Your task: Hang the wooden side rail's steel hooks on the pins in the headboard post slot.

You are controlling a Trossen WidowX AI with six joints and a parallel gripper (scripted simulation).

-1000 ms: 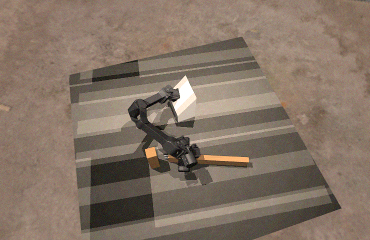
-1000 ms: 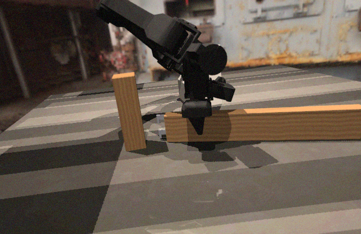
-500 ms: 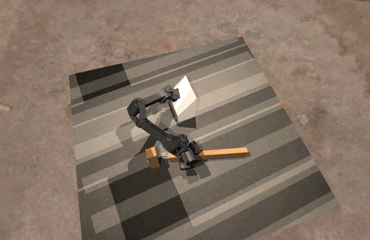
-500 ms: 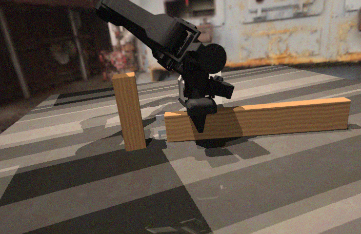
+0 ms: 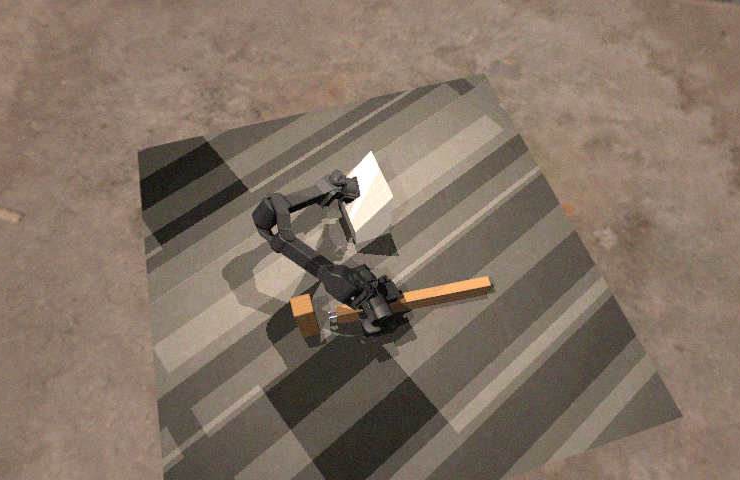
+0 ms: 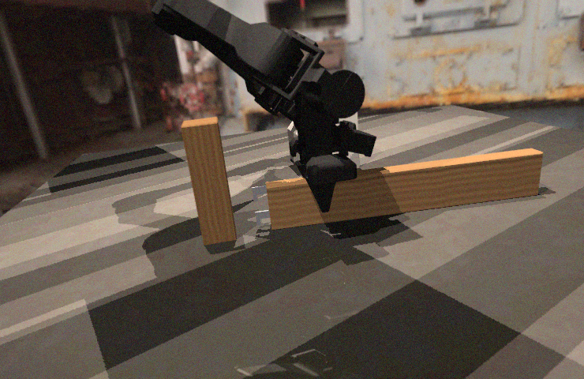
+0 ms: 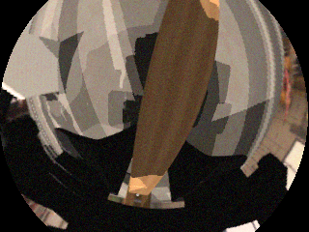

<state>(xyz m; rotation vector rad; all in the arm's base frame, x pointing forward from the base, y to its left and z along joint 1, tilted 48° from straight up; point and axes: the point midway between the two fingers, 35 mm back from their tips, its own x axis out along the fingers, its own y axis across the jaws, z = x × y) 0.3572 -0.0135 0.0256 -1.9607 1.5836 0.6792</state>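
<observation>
The wooden side rail [image 5: 444, 292] [image 6: 462, 183] [image 7: 179, 82] stands on its narrow edge, its far end on the table at the right. Two steel hooks [image 5: 333, 320] [image 6: 262, 217] stick out from its left end, one above the other. The headboard post [image 5: 304, 311] [image 6: 207, 183] stands upright to their left, with a gap between. The slot and pins are not visible. My gripper [image 5: 371, 316] [image 6: 324, 197] [image 7: 154, 128] is shut on the rail near its hooked end, one finger on its near face; the other is hidden behind it. Any lift of that end is too small to tell.
The striped table [image 5: 495, 350] [image 6: 301, 290] carries everything. A white slanted block [image 5: 373, 192] stands beside the arm's base, behind the rail. My arm reaches over from the back left, above the post's right side and the rail.
</observation>
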